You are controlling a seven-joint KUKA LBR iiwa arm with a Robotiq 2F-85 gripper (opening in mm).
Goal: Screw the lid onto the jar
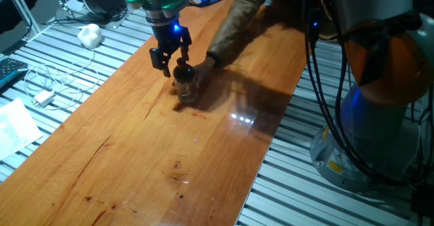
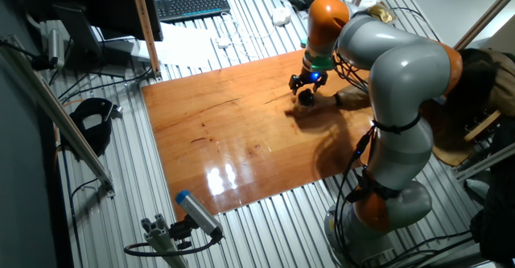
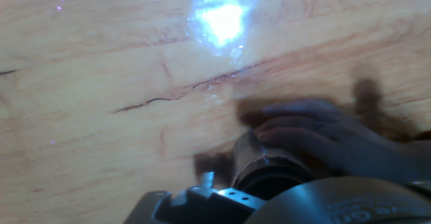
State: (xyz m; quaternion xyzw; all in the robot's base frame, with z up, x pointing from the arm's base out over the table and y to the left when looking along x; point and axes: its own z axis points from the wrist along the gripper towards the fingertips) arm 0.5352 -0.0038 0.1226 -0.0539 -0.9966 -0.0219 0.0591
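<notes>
A tiny clear glass jar (image 1: 187, 92) stands on the wooden tabletop (image 1: 149, 151) with a glossy black lid (image 1: 183, 71) on top of it. My gripper (image 1: 173, 63) hangs just above and slightly left of the lid, its black fingers (image 1: 162, 60) spread open and not closed on anything. A person's hand (image 1: 205, 65) reaches in from the right and touches the jar. In the other fixed view my gripper (image 2: 306, 86) sits right over the lid (image 2: 306, 96). In the hand view the jar (image 3: 259, 162) shows at the bottom edge with the person's fingers (image 3: 316, 133) around it.
The person's sleeved arm (image 1: 244, 19) stretches across the back right of the table. A white lumpy ball (image 1: 89, 34) and cables (image 1: 47, 83) lie on the slatted surface to the left. The robot base (image 1: 380, 110) stands off the table's right edge.
</notes>
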